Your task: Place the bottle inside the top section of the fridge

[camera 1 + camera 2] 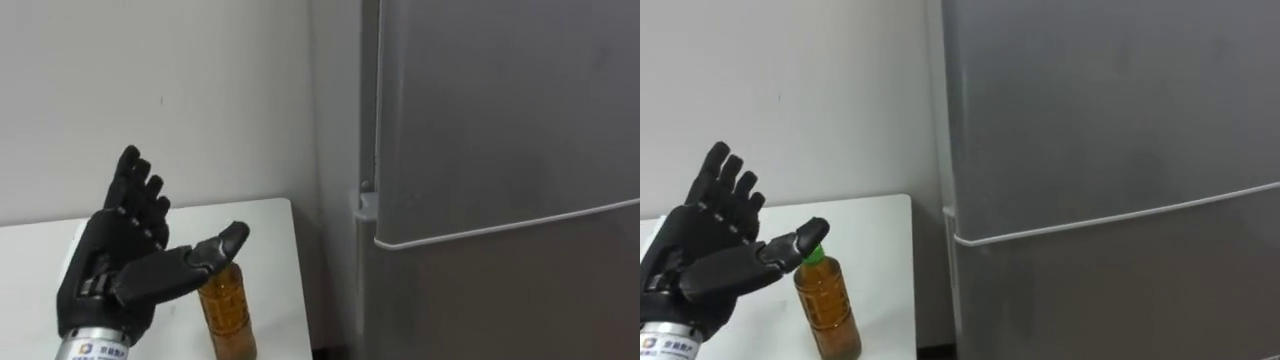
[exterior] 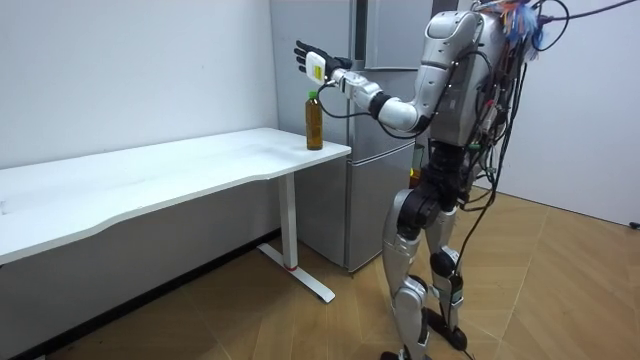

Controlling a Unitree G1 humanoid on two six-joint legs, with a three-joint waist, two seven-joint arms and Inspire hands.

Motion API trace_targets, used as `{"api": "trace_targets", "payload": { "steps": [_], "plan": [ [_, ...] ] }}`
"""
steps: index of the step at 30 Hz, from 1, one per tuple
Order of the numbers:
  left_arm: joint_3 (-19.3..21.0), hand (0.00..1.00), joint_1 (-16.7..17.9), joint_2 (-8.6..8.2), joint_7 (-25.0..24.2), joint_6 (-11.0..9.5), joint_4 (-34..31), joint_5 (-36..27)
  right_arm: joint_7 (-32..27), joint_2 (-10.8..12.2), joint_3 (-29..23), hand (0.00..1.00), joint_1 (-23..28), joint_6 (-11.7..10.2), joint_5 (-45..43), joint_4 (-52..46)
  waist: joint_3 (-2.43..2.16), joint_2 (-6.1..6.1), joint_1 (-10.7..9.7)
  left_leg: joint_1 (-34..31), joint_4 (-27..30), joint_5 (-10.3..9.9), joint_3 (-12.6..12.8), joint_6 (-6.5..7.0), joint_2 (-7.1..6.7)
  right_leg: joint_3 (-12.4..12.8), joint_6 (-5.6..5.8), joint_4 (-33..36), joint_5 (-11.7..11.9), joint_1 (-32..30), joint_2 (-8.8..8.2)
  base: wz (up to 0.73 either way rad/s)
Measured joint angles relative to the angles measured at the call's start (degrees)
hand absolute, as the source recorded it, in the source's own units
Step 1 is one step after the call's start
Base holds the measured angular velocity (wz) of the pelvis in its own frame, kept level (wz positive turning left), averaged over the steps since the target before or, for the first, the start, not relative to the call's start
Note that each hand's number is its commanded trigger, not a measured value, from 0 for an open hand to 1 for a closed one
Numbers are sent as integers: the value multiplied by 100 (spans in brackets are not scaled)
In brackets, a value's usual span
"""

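Amber bottle, green cap, upright at the corner of the table beside the fridge | left hand spread, holding nothing | bottle just right of palm, cap under thumb tip | fridge doors shut

The bottle is standing upright on the white table, close to the table end that is next to the fridge. It is a clear bottle, holding amber liquid nearly up to its neck and wearing a green cap. The fridge is standing just beside the table, tall and grey. Its upper door is sitting closed, and a pale seam is running across below it, above the lower door. The bottle is not touching the fridge.
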Motion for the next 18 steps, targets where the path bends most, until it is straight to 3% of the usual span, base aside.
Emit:
{"api": "trace_targets", "payload": {
  "steps": [2,8,11,18],
  "plan": [
    [-138,0,-22,2,-57,142,-79,1,-8,-11,9,0,-78,61,77,122,-7,8,-16,-31,0,-1,-5,0,0,5,6,-5,5,-20,5,0],
    [-226,0,-109,12,-184,249,-474,-122,-6,-45,51,0,-133,98,88,128,-81,122,-164,-77,4,4,-3,5,3,9,2,0,22,-74,8,0],
    [-261,0,-379,50,-221,278,-570,-127,-4,-56,60,0,-171,115,108,128,-58,142,-201,-82,3,6,-5,6,2,5,2,-3,22,-70,8,0],
    [-346,0,-568,95,-437,316,-954,-125,2,-76,123,0,-213,113,75,120,-37,149,-280,-79,1,6,-4,6,2,5,2,-4,22,-67,9,0]
  ]
}}
